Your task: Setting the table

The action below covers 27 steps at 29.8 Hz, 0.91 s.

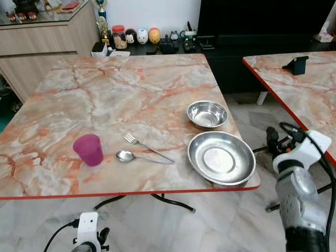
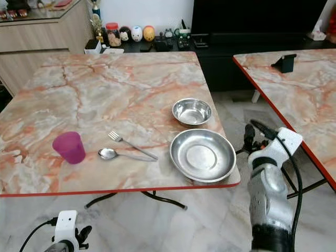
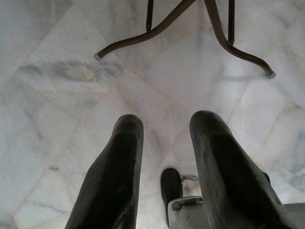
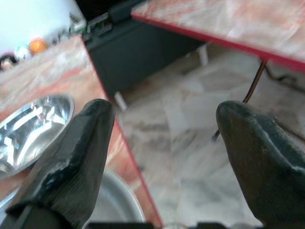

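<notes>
Steel plate at the table's near right corner, small steel bowl just behind it.
Fork and spoon lie left of it, then a purple plastic cup. Right gripper, spread wide, hovers beside the corner; left gripper, parted, hangs over marble floor.

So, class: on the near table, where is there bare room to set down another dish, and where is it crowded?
Bare: the far half of the table, behind the cup, and its near left corner. Crowded: the near right corner, where the small bowl and large plate sit, with fork and spoon beside them.
</notes>
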Available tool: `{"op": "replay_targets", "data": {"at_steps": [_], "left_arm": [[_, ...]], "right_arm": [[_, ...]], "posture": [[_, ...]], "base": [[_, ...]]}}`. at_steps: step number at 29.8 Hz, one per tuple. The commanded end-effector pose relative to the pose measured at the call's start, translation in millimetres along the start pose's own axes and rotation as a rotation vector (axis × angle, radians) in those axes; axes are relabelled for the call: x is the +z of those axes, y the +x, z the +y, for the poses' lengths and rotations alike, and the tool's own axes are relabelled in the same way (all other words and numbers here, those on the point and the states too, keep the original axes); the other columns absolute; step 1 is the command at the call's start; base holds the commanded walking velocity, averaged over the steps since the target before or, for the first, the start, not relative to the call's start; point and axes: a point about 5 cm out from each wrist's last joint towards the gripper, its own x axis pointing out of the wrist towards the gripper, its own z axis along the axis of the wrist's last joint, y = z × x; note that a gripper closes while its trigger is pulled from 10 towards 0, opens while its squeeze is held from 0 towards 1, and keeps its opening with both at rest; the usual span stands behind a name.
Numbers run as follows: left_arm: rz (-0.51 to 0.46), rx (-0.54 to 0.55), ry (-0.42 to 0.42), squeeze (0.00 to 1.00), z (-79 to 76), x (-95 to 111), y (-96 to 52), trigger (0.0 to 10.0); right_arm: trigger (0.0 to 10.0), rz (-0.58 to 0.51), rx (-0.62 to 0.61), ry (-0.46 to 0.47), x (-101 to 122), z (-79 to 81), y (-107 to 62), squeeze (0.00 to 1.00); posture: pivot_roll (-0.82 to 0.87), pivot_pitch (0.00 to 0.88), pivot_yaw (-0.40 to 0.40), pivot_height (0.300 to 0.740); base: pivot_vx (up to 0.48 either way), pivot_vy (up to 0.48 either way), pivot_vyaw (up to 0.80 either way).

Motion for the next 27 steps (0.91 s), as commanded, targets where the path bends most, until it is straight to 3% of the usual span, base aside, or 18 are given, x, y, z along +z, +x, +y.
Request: {"op": "replay_targets", "data": {"at_steps": [1,4,7,18,27], "left_arm": [[0.025,0.012,-0.011,0.0,2.5,-6,-1.5,10.0],[0.025,0.015,-0.014,0.0,3.4,-5,-1.5,10.0],[0.025,0.016,-0.014,0.0,4.2,-5,-1.6,10.0],[0.02,0.013,-0.008,0.0,3.2,-4,-1.2,10.0],[0.017,0.008,-0.001,0.0,1.8,-3,-0.6,10.0]], "right_arm": [[10.0,0.058,0.008,0.013,-7,0.7,2.0,0.0],[10.0,0.114,0.058,-0.029,-20,7.5,2.7,0.0],[10.0,0.198,0.041,-0.056,-35,3.3,1.1,0.0],[10.0,0.237,0.03,-0.071,-41,-3.0,0.5,0.0],[10.0,0.273,0.121,-0.061,-51,8.3,-1.8,0.0]], "posture": [[-0.08,0.0,0.015,0.74],[-0.08,0.0,0.014,0.74],[-0.08,0.0,0.016,0.74],[-0.08,0.0,0.018,0.74],[-0.07,0.0,0.02,0.74]], "base": [[0.0,0.0,0.0],[0.0,0.0,0.0],[0.0,0.0,0.0],[0.0,0.0,0.0],[0.0,0.0,0.0]]}}
